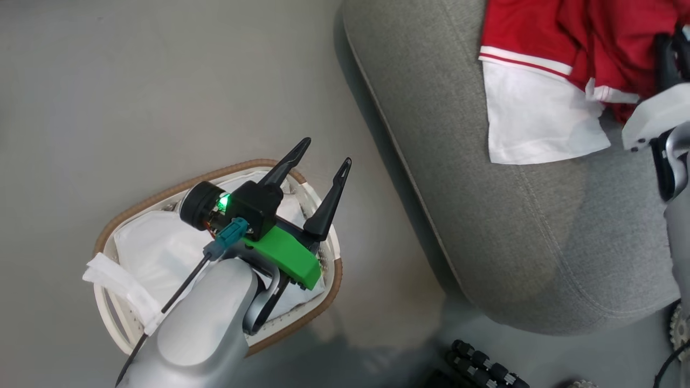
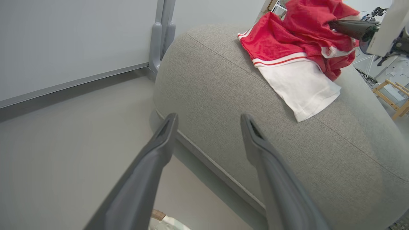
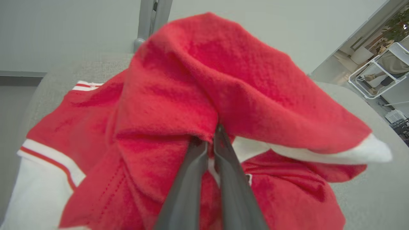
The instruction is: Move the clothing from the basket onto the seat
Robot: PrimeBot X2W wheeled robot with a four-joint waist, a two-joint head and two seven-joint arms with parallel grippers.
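Two dark fingers of the right gripper [image 3: 210,135] are pinched together on a fold of the clothing [image 3: 179,80], holding one red bunch up over the rest. Beneath it, more red cloth with a white panel lies spread on the grey seat [image 1: 485,215], well in from the rounded edge.

Over on the other side, the left gripper [image 1: 328,151] hangs above the basket [image 1: 215,172] with its fingers wide apart and nothing between them. The basket stands on the floor [image 1: 135,81] just beside the seat, with its white liner [image 1: 156,242] showing inside.

The job looks nearly done; what remains is the release. The main risk is that the soft knit catches on the fingertips when they part, so a withdrawing arm drags the bunch toward the edge. A high release could also let the fabric tumble and slide off onto the floor.
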